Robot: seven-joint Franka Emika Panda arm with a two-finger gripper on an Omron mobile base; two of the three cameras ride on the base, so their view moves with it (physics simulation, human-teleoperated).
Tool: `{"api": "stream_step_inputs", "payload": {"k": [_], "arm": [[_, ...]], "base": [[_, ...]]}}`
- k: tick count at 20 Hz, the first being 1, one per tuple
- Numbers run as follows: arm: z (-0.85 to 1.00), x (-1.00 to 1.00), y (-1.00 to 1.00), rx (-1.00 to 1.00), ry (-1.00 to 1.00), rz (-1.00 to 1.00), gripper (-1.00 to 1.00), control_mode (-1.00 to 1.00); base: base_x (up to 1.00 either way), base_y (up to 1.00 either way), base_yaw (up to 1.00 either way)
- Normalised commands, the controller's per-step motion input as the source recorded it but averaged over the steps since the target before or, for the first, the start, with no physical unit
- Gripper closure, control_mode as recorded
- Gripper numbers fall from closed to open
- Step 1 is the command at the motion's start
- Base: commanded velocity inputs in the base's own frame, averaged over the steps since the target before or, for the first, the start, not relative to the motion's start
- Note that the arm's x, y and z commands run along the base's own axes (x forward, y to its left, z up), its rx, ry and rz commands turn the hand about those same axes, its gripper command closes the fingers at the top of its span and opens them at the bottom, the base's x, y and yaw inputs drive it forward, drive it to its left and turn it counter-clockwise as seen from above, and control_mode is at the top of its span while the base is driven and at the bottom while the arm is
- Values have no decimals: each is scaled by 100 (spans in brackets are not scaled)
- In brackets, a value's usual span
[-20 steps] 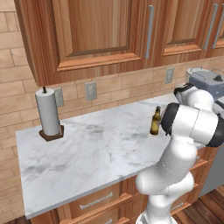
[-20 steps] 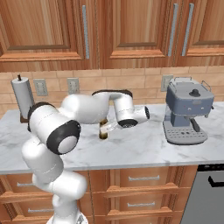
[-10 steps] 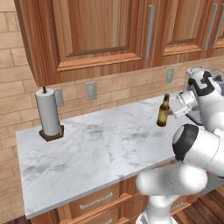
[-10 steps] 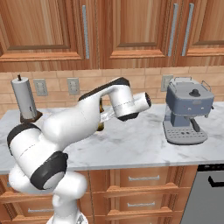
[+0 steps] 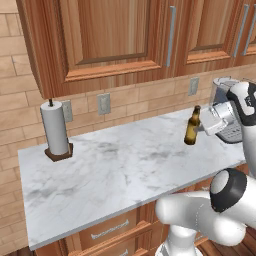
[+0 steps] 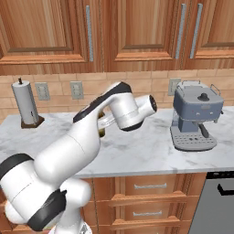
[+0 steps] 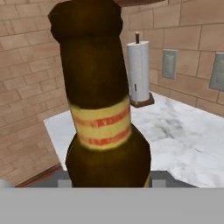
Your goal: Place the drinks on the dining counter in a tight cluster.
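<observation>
Behind the pincer (image 5: 202, 126), wooden cabinets (image 5: 115, 40) are hanging over a brick wall (image 5: 125, 100) that is carrying grey outlets (image 5: 104, 103). Below the pincer, a marble wall counter (image 5: 125, 170) is stretching out, with drawers (image 6: 146, 185) showing under its front edge.

Just beside the pincer, on its far side from the bottle, a grey coffee machine (image 6: 195, 116) is standing on the counter. Well apart from the pincer, toward the other end of the counter, a paper-towel roll (image 5: 55, 130) is standing upright on a dark base.

Between the pincer's jaws, the brown bottle (image 5: 192, 125) is being held upright, clear of the marble, its base hanging just above the counter. The pincer is closing on it from the side, narrow around the glass. Seen from the hand, the bottle (image 7: 103, 100) is rising right in front of the camera, its neck wearing a yellow band with red stripes, and the towel roll (image 7: 139, 72) is standing beyond it against the bricks.
</observation>
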Motion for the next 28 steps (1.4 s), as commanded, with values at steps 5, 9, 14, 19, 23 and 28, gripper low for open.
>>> {"api": "stream_step_inputs", "payload": {"k": [5, 9, 14, 19, 23, 28], "arm": [[0, 0, 0, 0, 0, 0, 100, -100], [0, -3, 0, 0, 0, 0, 100, -100], [0, 0, 0, 0, 0, 0, 100, 100], [0, 0, 0, 0, 0, 0, 100, 100], [0, 0, 0, 0, 0, 0, 100, 100], [0, 0, 0, 0, 0, 0, 100, 100]], "base": [[0, 0, 0], [0, 0, 0], [-75, 0, 0], [-100, 0, 2], [-71, 0, 5], [-57, 24, 23]]}}
